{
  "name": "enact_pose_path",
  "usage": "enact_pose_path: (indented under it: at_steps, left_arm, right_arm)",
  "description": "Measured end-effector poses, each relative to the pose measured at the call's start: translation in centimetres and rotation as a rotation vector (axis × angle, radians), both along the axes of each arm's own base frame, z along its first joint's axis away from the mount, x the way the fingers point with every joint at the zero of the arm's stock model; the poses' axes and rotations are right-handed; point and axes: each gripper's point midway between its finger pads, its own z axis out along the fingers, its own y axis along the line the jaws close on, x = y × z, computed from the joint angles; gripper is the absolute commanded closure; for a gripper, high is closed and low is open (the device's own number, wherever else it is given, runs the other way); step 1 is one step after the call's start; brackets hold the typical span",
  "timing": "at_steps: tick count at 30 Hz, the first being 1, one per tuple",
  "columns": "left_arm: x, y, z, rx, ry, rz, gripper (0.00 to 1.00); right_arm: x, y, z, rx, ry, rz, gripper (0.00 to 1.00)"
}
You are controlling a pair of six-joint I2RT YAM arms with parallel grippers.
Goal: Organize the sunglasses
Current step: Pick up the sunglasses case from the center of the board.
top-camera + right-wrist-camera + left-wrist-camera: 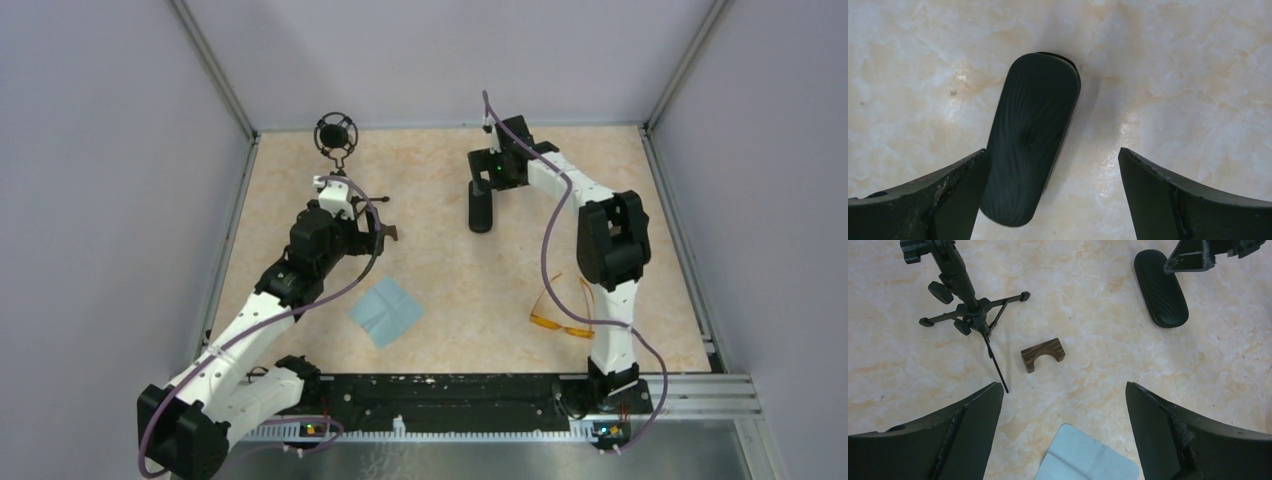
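The sunglasses (pixel 560 318), with orange lenses, lie on the table at the near right beside the right arm's base, away from both grippers. The black case (pixel 481 208) lies shut at the far middle. My right gripper (pixel 492 172) is open over its far end. In the right wrist view the case (pixel 1030 140) sits between the fingers, close against the left one, and the gripper (pixel 1052 150) holds nothing. My left gripper (pixel 368 228) is open and empty; in its wrist view (pixel 1063 385) it hovers above the table, with the case (pixel 1160 290) far ahead on the right.
A light blue cloth (pixel 385 311) lies flat at the near middle, and its corner shows under the left gripper (pixel 1088 457). A small wooden arch block (pixel 1043 355) lies ahead of the left gripper. A black tripod stand (pixel 335 135) is at the back left (pixel 968 305). Walls ring the table.
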Motion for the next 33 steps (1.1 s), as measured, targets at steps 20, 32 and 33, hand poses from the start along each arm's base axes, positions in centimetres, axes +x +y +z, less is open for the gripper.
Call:
enact_pose_path:
  at_steps: [20,32,33]
  left_arm:
    - [-0.4,-0.8,0.0,-0.006,0.004,-0.033,0.01]
    - [-0.4,-0.9,0.1,-0.006,0.003,-0.037,0.01]
    - [-0.4,-0.9,0.0,-0.006,0.004,-0.038,0.01]
  right_arm:
    - [-1.0,2.7,-3.7,-0.092,0.124,-0.063,0.01]
    - [-1.8,3.1,-3.9,-0.146,0.116,-0.071,0.14]
    - [-1.8,3.1,-3.9,-0.148,0.118,-0.071,0.14]
